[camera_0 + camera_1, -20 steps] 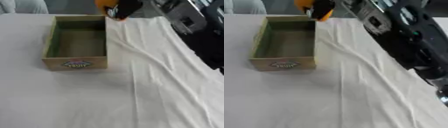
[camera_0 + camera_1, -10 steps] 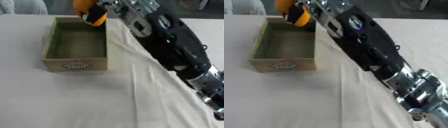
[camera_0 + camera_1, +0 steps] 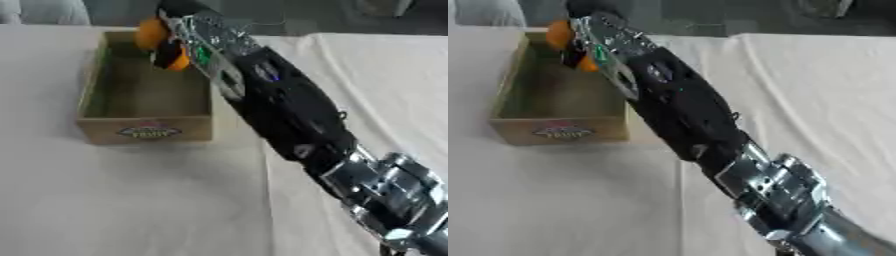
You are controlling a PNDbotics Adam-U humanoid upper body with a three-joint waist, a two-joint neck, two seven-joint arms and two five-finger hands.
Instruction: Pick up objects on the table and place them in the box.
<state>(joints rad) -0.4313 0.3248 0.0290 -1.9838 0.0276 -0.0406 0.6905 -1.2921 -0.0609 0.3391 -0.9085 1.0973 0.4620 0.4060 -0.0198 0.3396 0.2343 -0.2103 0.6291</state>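
The right arm (image 3: 289, 115), a thick black casing with a ribbed silver joint near its 5 o'clock end, runs diagonally across the table from the lower right to the upper left. At its tip the right hand (image 3: 179, 30) hangs over the far end of the box (image 3: 144, 132), its fingers curled round a smooth, rounded orange object (image 3: 150, 34) that shows as two bright orange bulges on either side of its dark band. The orange object sits at about 11 o'clock in the view, above the box's far inner corner and not resting on its floor. The box is an open rectangular cardboard tray with tan walls, a dull greenish inside and an oval printed label on its near wall. A white tablecloth (image 3: 131, 200) covers the table, soft and lightly creased, with long folds running toward 5 o'clock.
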